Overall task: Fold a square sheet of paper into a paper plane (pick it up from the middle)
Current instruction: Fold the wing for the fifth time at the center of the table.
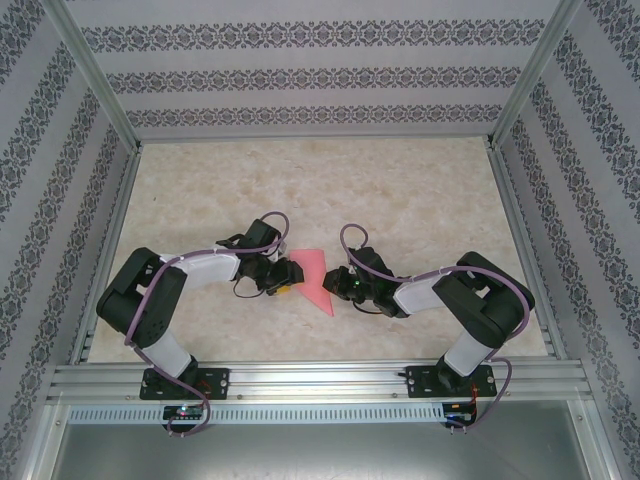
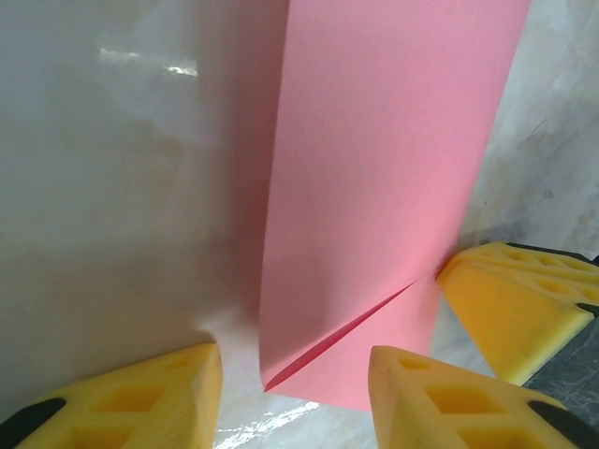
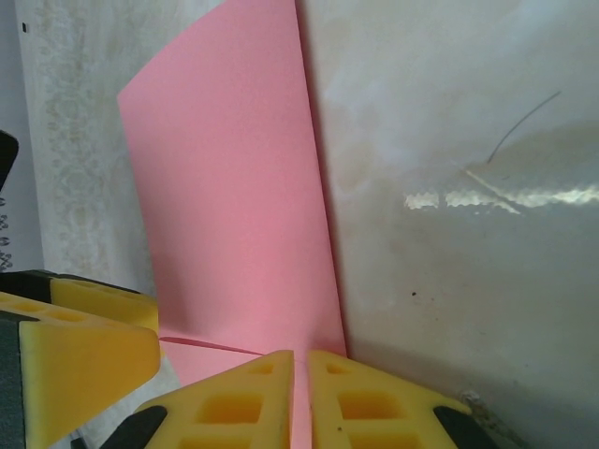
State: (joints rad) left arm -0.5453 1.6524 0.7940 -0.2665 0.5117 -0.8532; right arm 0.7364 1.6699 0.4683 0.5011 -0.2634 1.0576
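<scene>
- Here, nearest us, our right hand (image 3: 301, 360) pinches one edge of the thin pink-red folded paper sheet (image 1: 315, 275); our left hand (image 2: 295, 360) is spread, straddling its corner.
- The sheet lies on the beige marbled tabletop (image 1: 400, 190) between them; we judge it light, limp, easily creased, best pinched along a fold.
- The hands crowd each other; grey patterned walls (image 1: 300, 80) stand well back.

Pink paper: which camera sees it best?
The left wrist view. The pink paper is big and sharp there, and its diagonal fold shows. The top view shows it tiny and far away. The right wrist view shows one long side, with the fold mostly hidden.
</scene>
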